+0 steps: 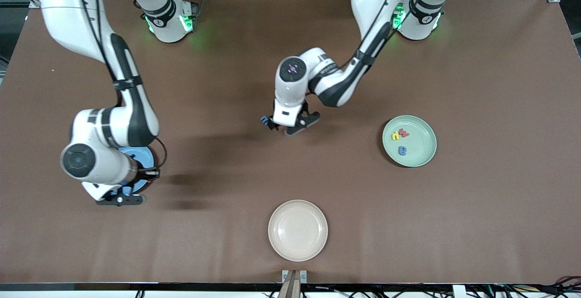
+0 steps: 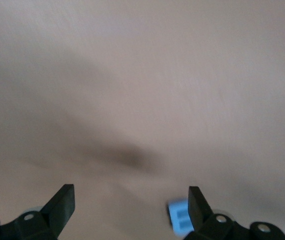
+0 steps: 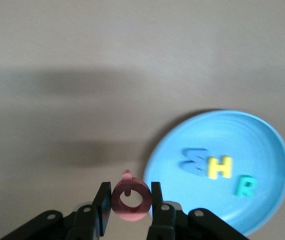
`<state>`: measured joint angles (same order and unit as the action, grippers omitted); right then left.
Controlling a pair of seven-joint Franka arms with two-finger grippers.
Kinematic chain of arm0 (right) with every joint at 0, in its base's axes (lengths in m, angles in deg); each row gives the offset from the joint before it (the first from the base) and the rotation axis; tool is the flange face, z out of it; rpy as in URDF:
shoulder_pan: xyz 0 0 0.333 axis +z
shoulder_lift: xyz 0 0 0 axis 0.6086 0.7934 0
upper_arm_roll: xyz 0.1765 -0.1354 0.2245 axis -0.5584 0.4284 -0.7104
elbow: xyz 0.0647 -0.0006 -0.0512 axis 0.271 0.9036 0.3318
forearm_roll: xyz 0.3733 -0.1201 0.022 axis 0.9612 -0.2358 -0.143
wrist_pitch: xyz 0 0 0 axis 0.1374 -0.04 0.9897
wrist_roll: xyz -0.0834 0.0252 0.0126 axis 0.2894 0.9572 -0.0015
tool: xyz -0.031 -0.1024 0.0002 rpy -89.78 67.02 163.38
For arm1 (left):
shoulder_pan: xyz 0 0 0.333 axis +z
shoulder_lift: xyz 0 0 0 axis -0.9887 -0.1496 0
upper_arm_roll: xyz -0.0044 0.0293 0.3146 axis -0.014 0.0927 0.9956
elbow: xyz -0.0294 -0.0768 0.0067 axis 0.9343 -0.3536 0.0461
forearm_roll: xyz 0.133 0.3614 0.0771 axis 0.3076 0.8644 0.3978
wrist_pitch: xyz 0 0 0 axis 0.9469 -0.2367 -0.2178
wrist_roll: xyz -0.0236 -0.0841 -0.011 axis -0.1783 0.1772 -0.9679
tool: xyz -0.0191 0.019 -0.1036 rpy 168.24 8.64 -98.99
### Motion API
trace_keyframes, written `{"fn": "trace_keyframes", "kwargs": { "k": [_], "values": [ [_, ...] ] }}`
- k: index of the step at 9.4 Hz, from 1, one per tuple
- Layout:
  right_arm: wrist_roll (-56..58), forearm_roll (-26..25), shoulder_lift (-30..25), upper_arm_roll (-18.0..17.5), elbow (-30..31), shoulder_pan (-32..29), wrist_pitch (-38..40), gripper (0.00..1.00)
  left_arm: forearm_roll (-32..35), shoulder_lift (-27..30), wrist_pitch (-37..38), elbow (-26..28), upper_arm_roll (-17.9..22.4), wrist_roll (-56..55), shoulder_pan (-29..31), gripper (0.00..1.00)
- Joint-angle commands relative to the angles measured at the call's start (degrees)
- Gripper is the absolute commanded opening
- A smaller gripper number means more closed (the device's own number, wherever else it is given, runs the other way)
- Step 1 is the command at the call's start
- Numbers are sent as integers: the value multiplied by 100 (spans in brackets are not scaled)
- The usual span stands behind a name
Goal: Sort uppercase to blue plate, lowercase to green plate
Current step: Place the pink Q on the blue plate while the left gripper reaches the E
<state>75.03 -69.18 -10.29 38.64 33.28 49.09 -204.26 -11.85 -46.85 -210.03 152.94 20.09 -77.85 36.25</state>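
Between right gripper jaws: red Q

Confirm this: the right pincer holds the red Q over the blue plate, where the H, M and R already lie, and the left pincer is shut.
Wrong on one point: the left pincer is open, as the left wrist view shows, beside the blue m. The rest stands.
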Motion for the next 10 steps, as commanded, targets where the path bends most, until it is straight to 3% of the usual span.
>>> {"fn": "trace_keyframes", "kwargs": {
  "k": [1,4,5,6,7,10],
  "values": [
    [652,-78,-368,204,801,-184,-85,0,113,-37,64,-144,65,162,-143,100],
    [901,-78,-368,276,1294,-394,-417,0,69,-238,64,-381,100,1295,-73,100],
    [901,-78,-360,276,1303,-473,-427,7,78,-274,64,-469,117,1541,-73,100],
    [892,-78,-360,276,1304,-518,-428,61,69,-344,64,-504,117,1622,-81,100],
    [901,-61,-360,276,1295,-570,-436,100,78,-440,64,-618,117,1640,-99,100],
    [892,-17,-421,276,1190,-580,-428,100,78,-590,64,-909,109,2322,-152,100]
  ]
}}
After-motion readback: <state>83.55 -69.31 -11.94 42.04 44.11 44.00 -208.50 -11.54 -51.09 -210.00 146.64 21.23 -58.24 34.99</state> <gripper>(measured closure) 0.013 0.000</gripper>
